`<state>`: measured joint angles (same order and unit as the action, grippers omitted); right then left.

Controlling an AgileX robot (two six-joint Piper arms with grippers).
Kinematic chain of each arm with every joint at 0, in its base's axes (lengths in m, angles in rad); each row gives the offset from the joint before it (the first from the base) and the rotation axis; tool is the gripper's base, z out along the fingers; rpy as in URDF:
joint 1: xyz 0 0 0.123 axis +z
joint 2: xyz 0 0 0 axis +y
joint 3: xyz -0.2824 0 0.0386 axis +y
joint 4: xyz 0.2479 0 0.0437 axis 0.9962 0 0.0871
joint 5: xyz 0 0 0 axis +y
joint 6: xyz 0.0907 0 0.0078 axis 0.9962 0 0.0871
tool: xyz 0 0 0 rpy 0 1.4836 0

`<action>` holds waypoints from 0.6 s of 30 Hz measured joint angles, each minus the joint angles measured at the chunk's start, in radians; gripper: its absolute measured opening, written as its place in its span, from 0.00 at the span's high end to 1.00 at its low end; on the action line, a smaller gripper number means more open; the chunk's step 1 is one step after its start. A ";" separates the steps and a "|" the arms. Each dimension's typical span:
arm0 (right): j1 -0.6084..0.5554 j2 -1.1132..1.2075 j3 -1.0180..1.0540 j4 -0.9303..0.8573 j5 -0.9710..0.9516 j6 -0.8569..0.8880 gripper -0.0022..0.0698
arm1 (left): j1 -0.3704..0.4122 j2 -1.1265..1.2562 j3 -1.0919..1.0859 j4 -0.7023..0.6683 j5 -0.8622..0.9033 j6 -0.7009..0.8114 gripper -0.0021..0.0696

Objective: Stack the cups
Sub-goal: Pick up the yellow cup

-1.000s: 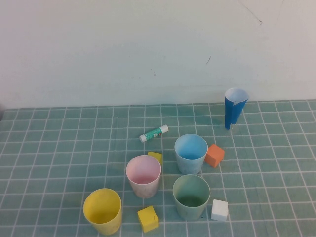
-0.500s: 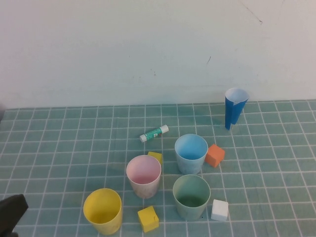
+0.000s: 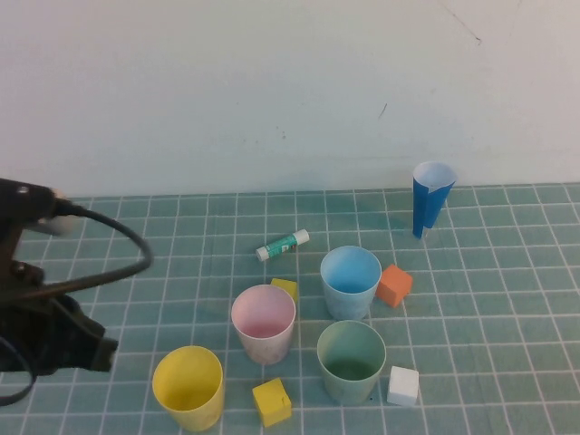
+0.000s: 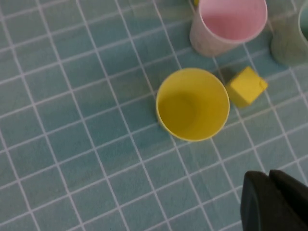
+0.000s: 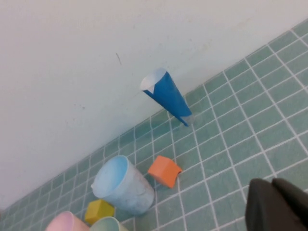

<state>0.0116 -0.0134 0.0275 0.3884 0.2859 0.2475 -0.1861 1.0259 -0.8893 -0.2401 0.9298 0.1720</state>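
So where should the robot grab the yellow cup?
Probably by its rim. The small yellow plastic cup stands upright, mouth open, so one finger can go inside and one outside the wall. Come from above on its left, where the shut left end effector hovers; the yellow cube crowds its right.

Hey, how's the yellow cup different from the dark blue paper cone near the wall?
The yellow cup is short, wide and stands mouth up on a flat base; the blue paper cone is tall, narrow and stands on its tip. The cup sits at the near edge, beside the left gripper; the cone stands far back by the wall. Both are upright, open-topped and untouched. The right gripper is elsewhere, off the high view.
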 joint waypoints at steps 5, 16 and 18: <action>0.000 0.000 0.000 0.033 -0.004 0.009 0.97 | -0.090 0.139 -0.020 0.081 0.000 -0.037 0.97; 0.000 0.000 0.000 0.033 0.036 -0.039 0.97 | -0.103 0.401 -0.025 0.097 -0.108 -0.093 0.49; 0.000 0.000 0.000 0.033 0.049 -0.045 0.97 | -0.103 0.440 -0.026 0.097 -0.146 -0.100 0.42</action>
<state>0.0116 -0.0134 0.0275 0.4216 0.3346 0.2021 -0.2888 1.4656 -0.9158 -0.1427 0.7833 0.0725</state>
